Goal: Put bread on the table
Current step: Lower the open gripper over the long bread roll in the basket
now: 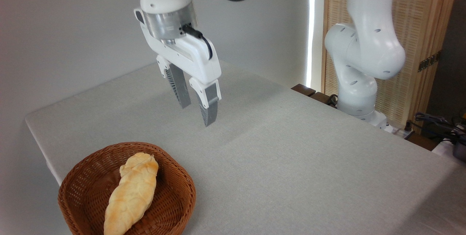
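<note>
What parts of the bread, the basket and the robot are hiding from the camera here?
- Golden scored bread loaf: its lower tip is cut off by the bottom edge of the camera view.
- Brown woven wicker basket: its near rim is cut off by the same edge.
- White robot arm: its top runs past the upper edge.
- Grey ribbed fingers: the right one's inner face is turned away.

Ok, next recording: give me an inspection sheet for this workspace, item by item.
Surface: table covered in grey-beige cloth, flat.
Job's things: bread lies in the wicker basket at the near left corner, not yet on the cloth.
Clutter: nothing seen on the cloth.
Grippers: pincer open, empty, hanging above the table behind the basket.
Cables: black cable on the pincer's body; more cables off the table at right.
Surroundings: grey wall, wooden slatted screen behind the arm's base.
</note>
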Motion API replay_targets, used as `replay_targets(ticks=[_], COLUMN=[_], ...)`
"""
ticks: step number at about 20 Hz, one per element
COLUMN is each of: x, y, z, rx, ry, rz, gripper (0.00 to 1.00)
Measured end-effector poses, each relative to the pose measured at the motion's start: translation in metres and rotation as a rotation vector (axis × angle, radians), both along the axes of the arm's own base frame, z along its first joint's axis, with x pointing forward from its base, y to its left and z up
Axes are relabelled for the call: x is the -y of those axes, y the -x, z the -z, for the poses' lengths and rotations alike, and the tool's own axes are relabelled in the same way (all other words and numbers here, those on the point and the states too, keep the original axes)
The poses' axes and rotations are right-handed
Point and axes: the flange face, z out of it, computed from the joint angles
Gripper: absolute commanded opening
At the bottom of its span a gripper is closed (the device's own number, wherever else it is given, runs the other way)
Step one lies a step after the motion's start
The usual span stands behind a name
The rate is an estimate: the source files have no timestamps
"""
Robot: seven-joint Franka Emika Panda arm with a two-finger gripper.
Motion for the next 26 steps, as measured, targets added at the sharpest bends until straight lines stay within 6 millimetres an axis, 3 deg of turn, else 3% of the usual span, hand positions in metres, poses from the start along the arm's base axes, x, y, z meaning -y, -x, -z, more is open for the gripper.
replay_targets(ticks=[7,12,19,26], x=[-0.009,-0.009,-0.006,-0.015], y=[0.005,-0.011,-0.037,-0.063], z=[0.048,0.039,0.052,0.073], rx=[0.038,0.186,0.264,0.339], ry=[0.004,0.008,0.099,0.206], rz=[-0.006,-0.043,-0.533,-0.723], gripper=[1.0,1.0,1.0,1.0])
